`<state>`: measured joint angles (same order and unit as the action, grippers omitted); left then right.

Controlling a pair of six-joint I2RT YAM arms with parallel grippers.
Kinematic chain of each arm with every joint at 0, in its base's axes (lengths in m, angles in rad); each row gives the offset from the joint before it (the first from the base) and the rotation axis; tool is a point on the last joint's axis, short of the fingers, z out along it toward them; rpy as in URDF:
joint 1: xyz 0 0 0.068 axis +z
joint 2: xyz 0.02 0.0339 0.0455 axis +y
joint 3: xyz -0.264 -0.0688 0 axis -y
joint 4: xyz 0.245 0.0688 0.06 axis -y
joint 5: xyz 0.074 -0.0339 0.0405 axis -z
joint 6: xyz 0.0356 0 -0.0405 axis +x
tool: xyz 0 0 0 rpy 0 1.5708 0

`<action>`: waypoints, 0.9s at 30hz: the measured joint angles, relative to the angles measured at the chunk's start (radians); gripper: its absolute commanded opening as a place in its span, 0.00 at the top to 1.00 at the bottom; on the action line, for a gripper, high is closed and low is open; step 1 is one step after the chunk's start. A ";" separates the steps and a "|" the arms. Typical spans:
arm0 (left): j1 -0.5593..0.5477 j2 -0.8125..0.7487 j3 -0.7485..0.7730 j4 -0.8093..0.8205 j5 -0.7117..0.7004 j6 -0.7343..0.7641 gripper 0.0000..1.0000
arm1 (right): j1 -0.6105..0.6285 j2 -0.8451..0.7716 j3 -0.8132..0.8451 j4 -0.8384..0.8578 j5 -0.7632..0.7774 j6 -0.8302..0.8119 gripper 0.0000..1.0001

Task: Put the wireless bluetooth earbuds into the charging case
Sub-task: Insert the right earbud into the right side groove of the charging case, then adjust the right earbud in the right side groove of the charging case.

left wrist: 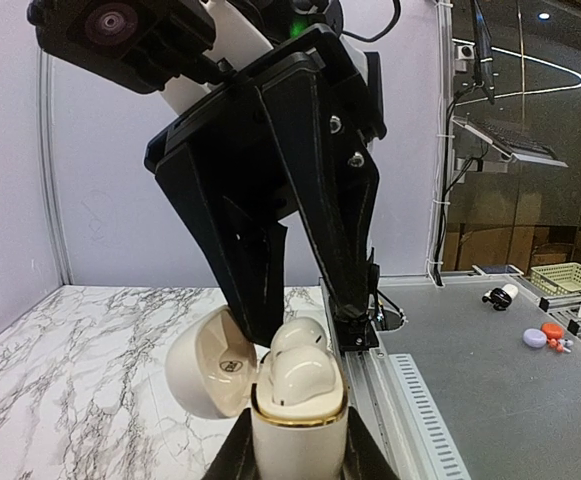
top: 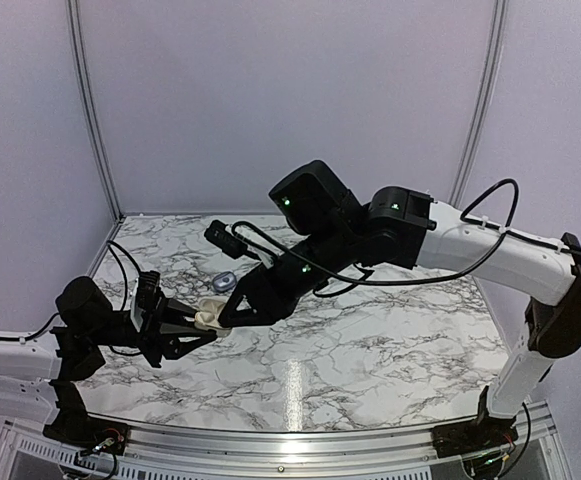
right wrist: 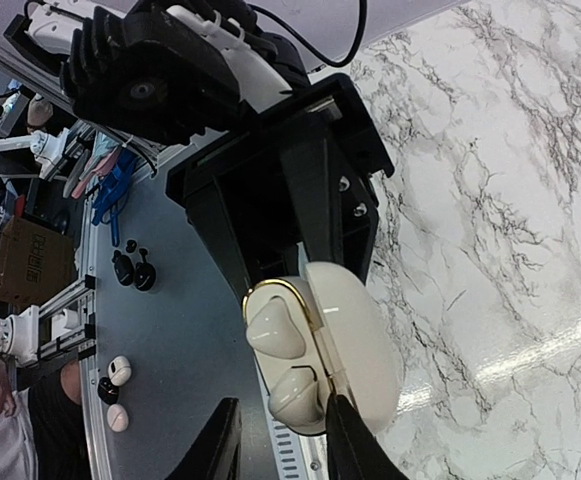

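Note:
The charging case [left wrist: 298, 432] is a cream clamshell with a gold rim, not lavender. It stands upright with its lid [left wrist: 205, 365] swung open to the back. Both earbuds sit in its wells, one behind [left wrist: 302, 335] the other [left wrist: 295, 378]. My left gripper [left wrist: 298, 455] is shut on the case body, holding it above the table [top: 207, 315]. My right gripper [right wrist: 280, 445] is open. Its fingers straddle the case top: one between lid and body, one on the far side. In the right wrist view the earbuds [right wrist: 275, 330] and lid [right wrist: 360, 340] show clearly.
A small lavender-grey oval object [top: 226, 281] lies on the marble table [top: 370, 340] just behind the two grippers. The table's aluminium rail [left wrist: 410, 400] runs in front of the case. Walls enclose the back and sides.

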<state>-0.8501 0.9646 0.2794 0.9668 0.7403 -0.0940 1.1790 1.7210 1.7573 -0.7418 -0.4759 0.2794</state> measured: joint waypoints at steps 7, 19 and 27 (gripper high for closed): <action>-0.001 0.000 0.000 0.001 -0.012 -0.003 1.00 | 0.000 -0.037 -0.024 0.033 0.007 -0.006 0.64; -0.005 0.000 0.015 0.010 -0.013 -0.014 1.00 | 0.005 -0.093 -0.035 0.095 0.014 -0.048 0.74; -0.005 0.000 0.017 0.016 -0.019 -0.015 1.00 | 0.022 -0.058 0.002 0.060 0.064 -0.072 0.77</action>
<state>-0.8555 0.9646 0.2966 0.9825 0.7208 -0.1093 1.2011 1.6630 1.7592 -0.6815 -0.4122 0.2073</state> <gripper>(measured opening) 0.237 0.244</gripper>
